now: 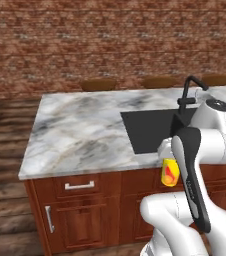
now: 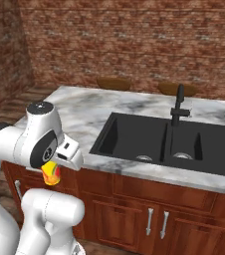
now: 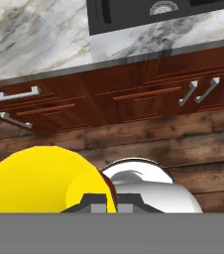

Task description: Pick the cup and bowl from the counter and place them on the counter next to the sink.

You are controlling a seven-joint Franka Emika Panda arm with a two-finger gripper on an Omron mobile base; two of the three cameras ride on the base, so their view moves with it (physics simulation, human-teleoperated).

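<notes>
Nearest the base, the gripper (image 3: 111,201) stands fully closed on the cup (image 1: 170,172), and the yellow tumbler hangs in the air in front of the reddish-brown cabinets (image 1: 85,210), above the level of the counter (image 1: 80,135) and touching nothing else. In the hand view the cup (image 3: 44,181) bulks large at the lower left, with the wooden floor (image 3: 183,144) and the cabinet fronts beyond it, so the hand looks down and forward over the counter edge. In the right base view the cup (image 2: 51,174) shows beneath the wrist, tucked close to the arm. The step in hand appears to be the carry toward the placement spot, and the cup is already high enough to travel forward over the counter edge. The open marble to the left of the sink (image 1: 155,130) offers a broad landing area just beside the basin; the operator should keep the cup upright, bring it down until its base meets the marble, and only then release. Farther back stands the faucet (image 2: 179,105), and beyond it the brick wall (image 2: 134,45). The bowl cannot be located from these views.
</notes>
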